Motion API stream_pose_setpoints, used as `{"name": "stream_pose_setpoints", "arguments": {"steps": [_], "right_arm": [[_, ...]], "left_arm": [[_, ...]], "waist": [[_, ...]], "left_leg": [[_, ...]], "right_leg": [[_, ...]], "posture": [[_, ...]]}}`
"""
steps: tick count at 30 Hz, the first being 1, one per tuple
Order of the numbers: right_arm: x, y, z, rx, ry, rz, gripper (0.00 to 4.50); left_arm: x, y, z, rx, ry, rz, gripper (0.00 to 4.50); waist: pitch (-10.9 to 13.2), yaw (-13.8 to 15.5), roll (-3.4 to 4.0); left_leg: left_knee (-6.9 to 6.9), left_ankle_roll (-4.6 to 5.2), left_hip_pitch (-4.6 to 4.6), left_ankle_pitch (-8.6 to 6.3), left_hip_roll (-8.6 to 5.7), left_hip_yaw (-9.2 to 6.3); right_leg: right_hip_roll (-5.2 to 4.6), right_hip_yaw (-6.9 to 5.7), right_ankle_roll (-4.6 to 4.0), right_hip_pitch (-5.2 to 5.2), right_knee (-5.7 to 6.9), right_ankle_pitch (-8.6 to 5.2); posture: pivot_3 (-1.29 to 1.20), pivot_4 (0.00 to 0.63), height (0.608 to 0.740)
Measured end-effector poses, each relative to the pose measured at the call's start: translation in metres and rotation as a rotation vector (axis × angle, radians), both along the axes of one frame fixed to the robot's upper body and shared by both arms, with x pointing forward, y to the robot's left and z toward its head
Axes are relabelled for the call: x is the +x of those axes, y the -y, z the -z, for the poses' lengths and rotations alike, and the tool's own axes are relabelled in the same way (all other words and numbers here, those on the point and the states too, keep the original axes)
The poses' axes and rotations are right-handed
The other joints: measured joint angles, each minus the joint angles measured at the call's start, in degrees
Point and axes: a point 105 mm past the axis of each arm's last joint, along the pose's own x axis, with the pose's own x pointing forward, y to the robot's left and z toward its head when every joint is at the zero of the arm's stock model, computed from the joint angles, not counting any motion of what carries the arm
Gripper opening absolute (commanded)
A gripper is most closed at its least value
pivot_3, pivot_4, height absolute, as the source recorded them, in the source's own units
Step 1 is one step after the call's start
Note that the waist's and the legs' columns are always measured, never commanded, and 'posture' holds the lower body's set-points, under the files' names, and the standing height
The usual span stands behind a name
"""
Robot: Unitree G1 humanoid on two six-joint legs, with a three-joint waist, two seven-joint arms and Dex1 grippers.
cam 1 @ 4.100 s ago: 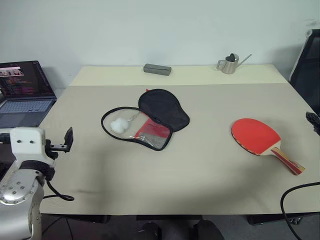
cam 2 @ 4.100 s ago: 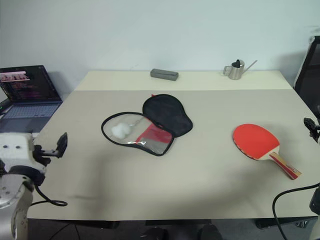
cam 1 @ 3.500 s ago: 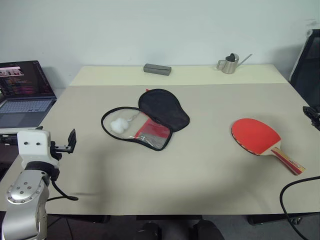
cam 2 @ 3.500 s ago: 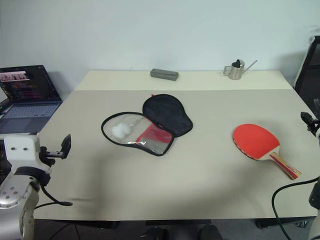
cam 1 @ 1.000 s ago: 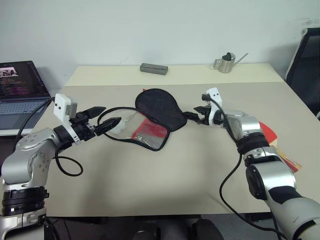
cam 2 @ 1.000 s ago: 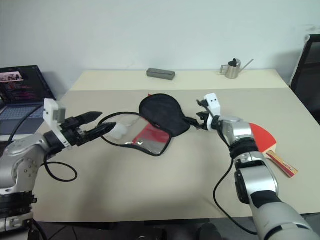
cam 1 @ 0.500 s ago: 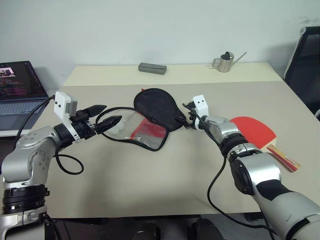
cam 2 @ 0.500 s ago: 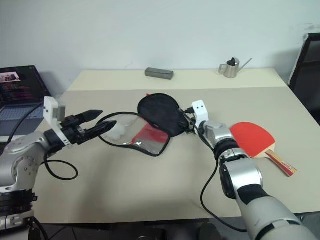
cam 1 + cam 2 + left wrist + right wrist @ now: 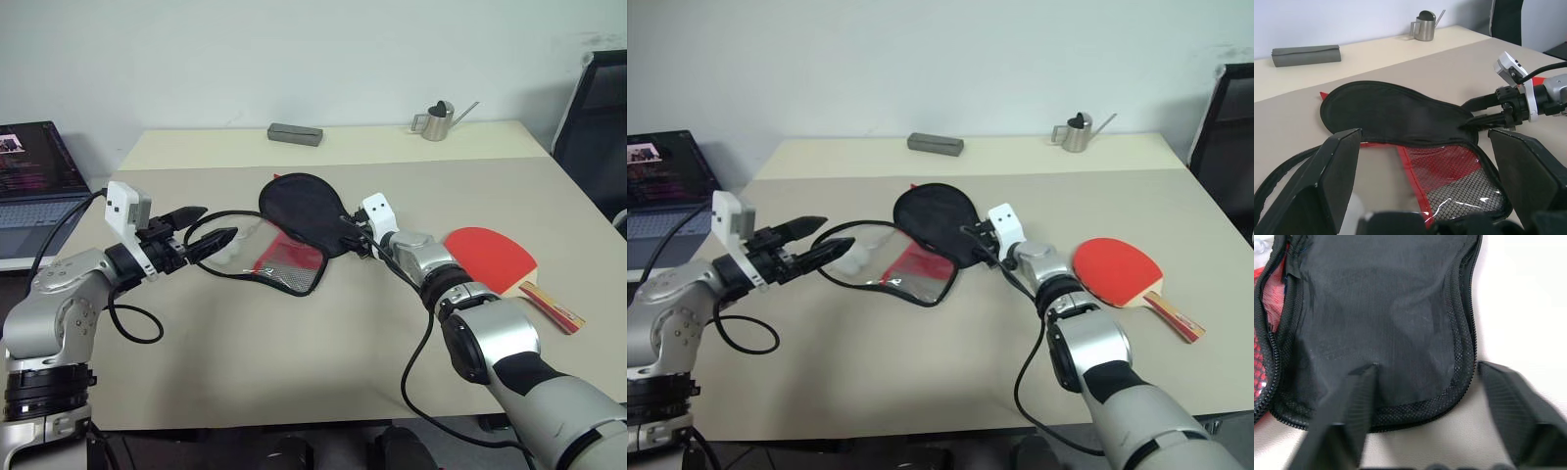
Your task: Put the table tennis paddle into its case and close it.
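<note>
Grip placement looked like the crux of this step: the right gripper [image 9: 1422, 418] had its fingers astride the narrow handle end of the case [image 9: 294, 230], one finger [image 9: 1349, 406] over the black fabric flap and the other out on the bare tabletop [image 9: 323, 362] beyond the zip edge. To do it well, I judged, the fingers should have pinched only the upper black flap near its hem, not both layers, so the flap could be lifted and the pouch held open for the paddle. The fingers stood partly apart with the flap edge between them; no firm pinch could be made out.

Right arm reached forward and across toward the middle of the tabletop, wrist tipped a little downward, the gripper pointing at the case from its right side.

Left gripper [image 9: 201, 227] hung just above the tabletop at the case's left edge, pointing level toward the right, its fingers wide and holding nothing. A white pompom charm [image 9: 227, 252] lay in the clear open half just beside its tips.

Beyond the right forearm, the table tennis paddle [image 9: 495, 262] lay flat, red face up, handle pointing away to the right, well apart from the case and untouched
</note>
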Motion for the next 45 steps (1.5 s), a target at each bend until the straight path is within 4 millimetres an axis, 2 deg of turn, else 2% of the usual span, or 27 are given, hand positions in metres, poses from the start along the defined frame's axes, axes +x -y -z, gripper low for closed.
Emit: {"name": "stream_pose_setpoints", "arguments": {"steps": [7,14,20,27,33,40,45], "right_arm": [[0.003,0.003,-0.003,0.028,-0.003,0.048,0.05],[0.004,-0.001,-0.003,0.139,-0.077,0.135,0.02],[0.005,0.006,-0.002,0.303,-0.207,0.253,0.02],[0.009,0.039,-0.005,0.361,-0.254,0.381,0.02],[0.005,0.070,-0.005,0.389,-0.263,0.443,0.02],[-0.022,0.114,-0.007,0.364,-0.288,0.516,0.02],[-0.060,0.122,-0.005,0.360,-0.353,0.526,0.02]], "left_arm": [[0.000,0.000,0.001,0.004,-0.001,-0.003,4.50],[0.000,-0.002,0.005,0.011,-0.011,-0.014,4.50],[-0.001,-0.002,0.007,0.012,-0.015,-0.016,4.50],[0.000,0.001,0.010,0.002,-0.021,-0.014,4.50],[0.001,0.014,0.010,0.010,-0.017,0.032,4.50],[0.001,0.031,0.006,0.009,-0.004,0.096,4.50],[0.002,0.038,0.006,0.005,-0.004,0.122,4.50]], "waist": [[0.0,-0.5,0.00],[0.0,-0.6,0.00],[0.0,-0.5,0.00],[0.0,-0.2,0.00],[0.0,0.0,-0.01],[0.0,1.3,-0.01],[0.0,1.6,-0.01]], "left_leg": [[0.00,0.00,0.01,0.00,0.01,0.00],[0.00,-0.01,0.01,0.00,0.02,0.00],[0.00,0.00,0.00,0.00,0.01,-0.01],[0.02,0.00,-0.05,0.00,0.00,-0.01],[0.04,0.00,-0.10,0.00,0.00,-0.03],[0.05,0.01,-0.20,-0.01,0.00,-0.04],[0.05,0.02,-0.32,-0.01,-0.01,-0.01]], "right_leg": [[0.01,0.01,0.00,0.00,0.01,0.00],[0.03,0.02,-0.01,0.00,0.02,0.01],[0.03,0.02,-0.02,0.00,0.02,0.01],[0.02,-0.01,-0.02,0.00,0.01,0.01],[0.00,-0.04,-0.01,0.00,0.00,0.01],[0.00,-0.05,-0.01,-0.11,0.01,0.01],[-0.02,-0.01,-0.01,-0.25,0.02,0.01]], "posture": [[0.00,0.150,0.740],[0.00,0.150,0.740],[0.00,0.150,0.740],[0.00,0.150,0.740],[0.00,0.150,0.740],[0.00,0.150,0.740],[0.00,0.150,0.740]]}}
